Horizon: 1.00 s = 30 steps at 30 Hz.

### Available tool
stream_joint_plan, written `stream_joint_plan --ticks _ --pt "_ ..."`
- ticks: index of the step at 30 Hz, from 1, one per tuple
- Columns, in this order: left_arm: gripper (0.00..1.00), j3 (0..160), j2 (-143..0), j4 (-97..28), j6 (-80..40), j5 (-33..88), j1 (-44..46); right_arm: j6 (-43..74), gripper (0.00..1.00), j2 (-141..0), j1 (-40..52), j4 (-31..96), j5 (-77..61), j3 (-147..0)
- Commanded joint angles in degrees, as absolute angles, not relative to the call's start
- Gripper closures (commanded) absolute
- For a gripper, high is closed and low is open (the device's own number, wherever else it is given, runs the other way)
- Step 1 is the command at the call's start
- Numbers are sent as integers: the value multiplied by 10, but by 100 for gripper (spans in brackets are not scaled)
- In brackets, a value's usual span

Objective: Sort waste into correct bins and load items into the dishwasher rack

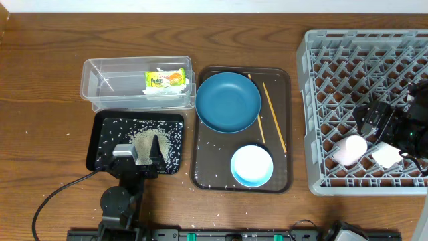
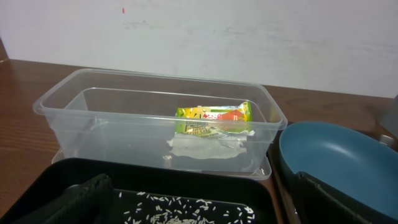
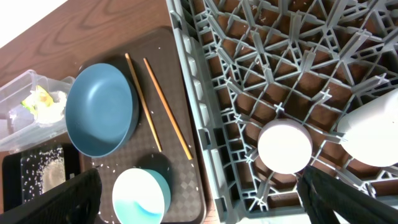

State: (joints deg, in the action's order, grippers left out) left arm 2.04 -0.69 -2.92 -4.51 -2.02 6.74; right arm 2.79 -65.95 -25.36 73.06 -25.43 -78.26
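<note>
Wood is the weak point here: the two thin chopsticks (image 1: 273, 124) lie flat on the brown serving tray (image 1: 214, 164), just beside the dark-blue plate (image 1: 227, 102). A pinch from above may skate off them, or nudge the plate. Once you carry them over, they look slim enough to drop through the lattice floor of the grey rack (image 1: 321, 100).

Your right gripper (image 3: 208, 196) hangs over the rack with its jaws spread wide and nothing between them. The pink cup (image 1: 350, 150) and white cup (image 1: 386, 155) sit right under it, so a careless sweep toward the tray could tip either one.

Your left gripper (image 1: 142, 150) is also wide open and empty, low over the black tray (image 1: 97, 144) that holds most of the rice (image 1: 167, 134). If it dips or drags there, it will likely scatter grains. Stray grains already lie on the surface (image 1: 73, 181) and on the serving tray, and they look too small to pinch.

The snack wrapper (image 1: 165, 78) and napkin (image 2: 205, 148) rest in the clear tub (image 1: 100, 73).

The plate is broad, so you would have to take it by the rim, where it can tilt and slip. The white bowl (image 1: 252, 165) sits close to the tray's front edge.
</note>
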Motion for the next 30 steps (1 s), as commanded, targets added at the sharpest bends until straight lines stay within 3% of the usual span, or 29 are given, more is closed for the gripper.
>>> stream_joint_plan --ticks 1,14,21,23,25,30 --pt "7 2 -2 -38 -50 -21 63 31 1 -659 -250 731 -253 -786" --pt "7 2 -2 -38 -50 -21 63 34 1 -659 -250 731 -266 -786" --pt "7 2 -2 -38 -50 -21 63 160 1 -659 -250 709 -327 -786" --pt "7 2 -2 -38 -50 -21 63 135 13 -659 -242 706 -359 -786" --pt "7 2 -2 -38 -50 -21 63 106 20 -659 -217 711 -378 -786" --pt "7 2 -2 -38 -50 -21 63 78 15 -659 -70 731 -287 -786"
